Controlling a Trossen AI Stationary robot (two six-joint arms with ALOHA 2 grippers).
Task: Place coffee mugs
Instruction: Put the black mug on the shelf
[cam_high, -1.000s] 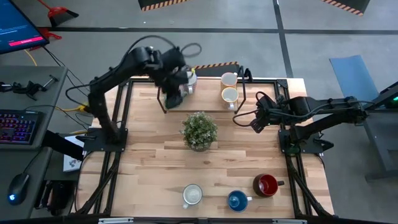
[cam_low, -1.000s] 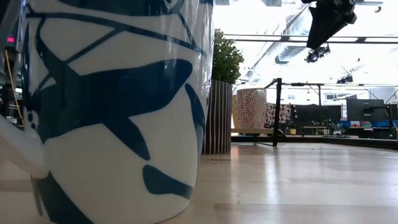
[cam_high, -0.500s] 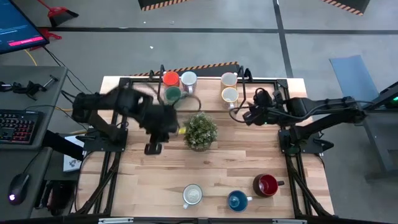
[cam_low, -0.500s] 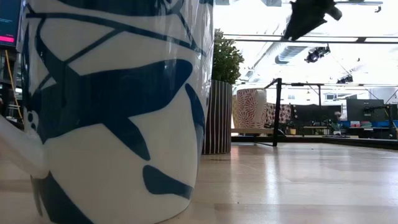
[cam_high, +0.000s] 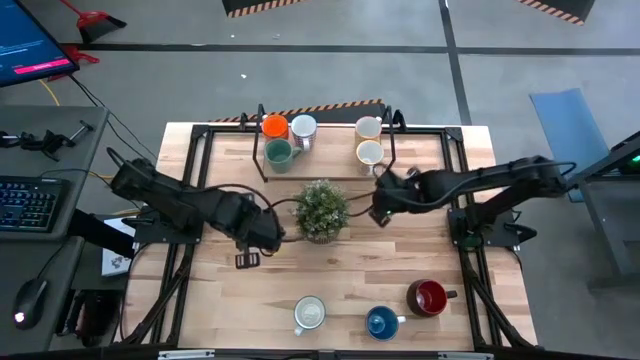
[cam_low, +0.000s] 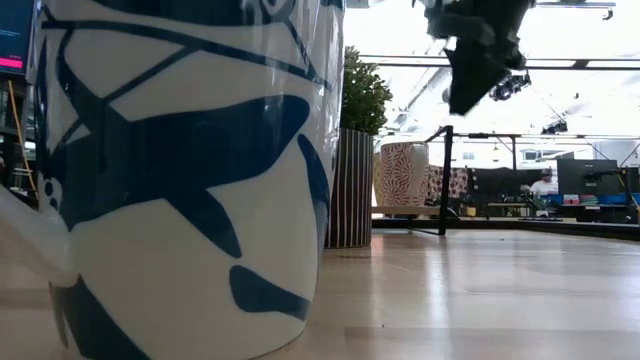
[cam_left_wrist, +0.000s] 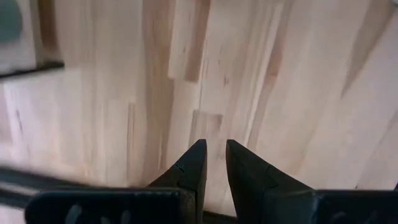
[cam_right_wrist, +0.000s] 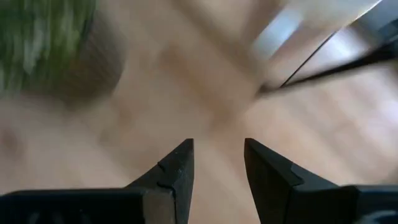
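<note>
Five mugs stand on the far shelf: orange (cam_high: 274, 127), white (cam_high: 303, 129), teal-green (cam_high: 278, 153) and two cream (cam_high: 368, 127) (cam_high: 369, 153). Along the near edge stand a white mug (cam_high: 309, 313), a blue mug (cam_high: 381, 322) and a dark red mug (cam_high: 428, 297). The white and blue-patterned mug (cam_low: 180, 180) fills the left of the low view. My left gripper (cam_high: 262, 232) (cam_left_wrist: 215, 147) hangs over bare wood left of the potted plant (cam_high: 322, 210), fingers a narrow gap apart. My right gripper (cam_high: 380, 207) (cam_right_wrist: 219, 149) hovers right of the plant, open and empty.
The leafy plant in its striped pot (cam_low: 350, 190) stands mid-table between both grippers. A black-framed shelf (cam_high: 262, 168) runs along the far edge, with a post (cam_low: 445, 180) in the low view. Bare wood (cam_high: 250, 295) lies between the plant and the near mugs.
My left arm has swung away from the mugs on the far shelf, toward the near edge and down, ending left of the plant; the orange, white and teal-green mugs now show uncovered. My right gripper has moved toward the table's left, closer to the plant.
</note>
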